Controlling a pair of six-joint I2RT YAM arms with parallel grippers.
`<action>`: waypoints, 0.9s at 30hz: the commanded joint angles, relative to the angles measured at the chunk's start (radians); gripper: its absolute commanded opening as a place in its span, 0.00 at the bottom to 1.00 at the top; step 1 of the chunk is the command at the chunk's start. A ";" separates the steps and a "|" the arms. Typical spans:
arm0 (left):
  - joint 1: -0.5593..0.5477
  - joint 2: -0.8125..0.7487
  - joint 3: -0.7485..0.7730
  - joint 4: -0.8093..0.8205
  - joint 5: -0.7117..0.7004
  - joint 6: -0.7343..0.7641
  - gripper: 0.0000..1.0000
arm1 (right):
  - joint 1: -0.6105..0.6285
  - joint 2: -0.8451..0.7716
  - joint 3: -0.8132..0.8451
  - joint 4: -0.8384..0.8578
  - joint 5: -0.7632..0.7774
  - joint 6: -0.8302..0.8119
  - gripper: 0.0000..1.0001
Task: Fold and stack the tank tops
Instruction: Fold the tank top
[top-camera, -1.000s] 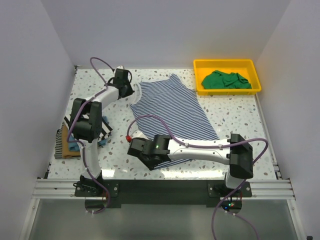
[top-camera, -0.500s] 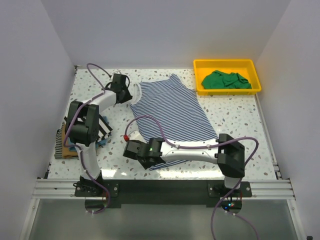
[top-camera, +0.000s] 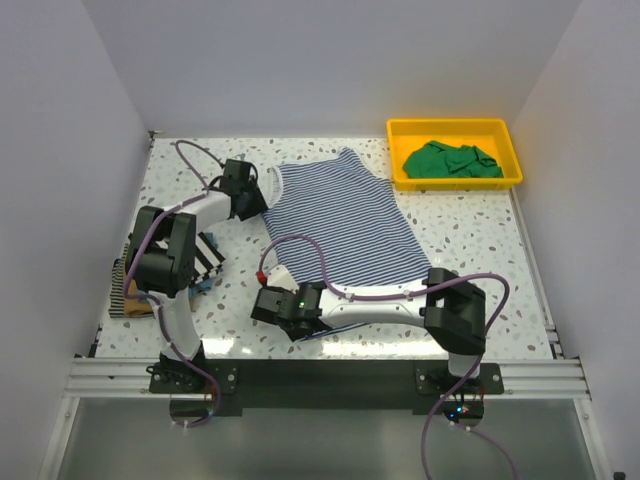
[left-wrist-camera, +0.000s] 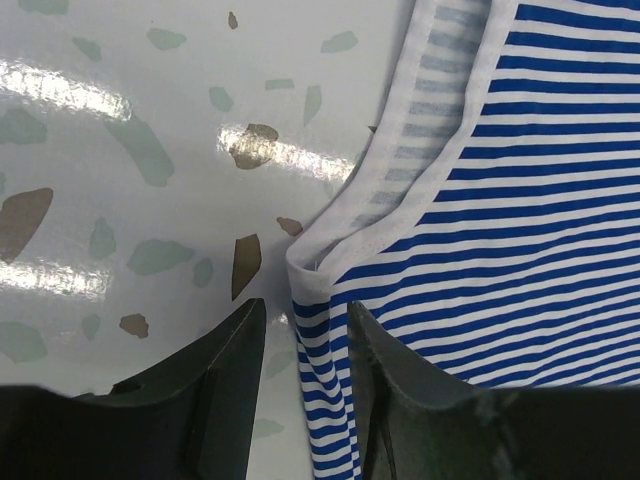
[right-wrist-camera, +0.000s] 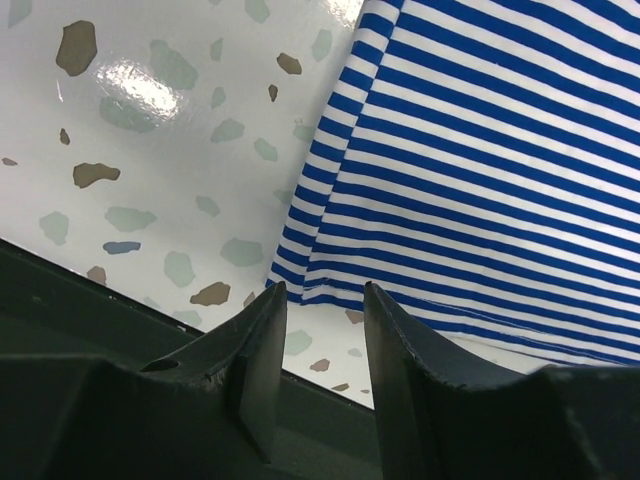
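The thin navy-white striped tank top (top-camera: 345, 225) lies spread flat mid-table. My left gripper (top-camera: 252, 200) is at its left underarm corner. In the left wrist view the gripper (left-wrist-camera: 305, 312) is open and straddles a raised fold of the side edge (left-wrist-camera: 318, 330) at the underarm, with a gap still beside the cloth. My right gripper (top-camera: 297, 324) is open at the near-left hem corner. In the right wrist view the gripper (right-wrist-camera: 325, 292) has its tips just touching the hem (right-wrist-camera: 340, 285). The green tank top (top-camera: 452, 161) lies crumpled in the yellow tray (top-camera: 400, 172).
A small stack of folded tops (top-camera: 128, 292), with tan, blue and black-white striped cloth showing, sits at the left table edge behind the left arm. The table's near edge (right-wrist-camera: 120, 330) runs right under the right gripper. White walls close in on three sides.
The left gripper has come nearer and down onto the underarm corner. The right gripper has come down toward the hem corner, with its elbow following. The cloth has barely shifted.
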 joint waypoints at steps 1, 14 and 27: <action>0.006 -0.041 -0.010 0.090 0.044 -0.020 0.43 | 0.001 -0.018 0.006 0.032 0.010 0.031 0.41; 0.009 -0.001 0.004 0.097 0.026 -0.022 0.08 | 0.003 0.054 0.022 0.049 -0.039 0.054 0.40; 0.016 0.008 0.039 0.077 0.011 -0.014 0.00 | 0.021 0.080 0.005 0.049 -0.069 0.089 0.30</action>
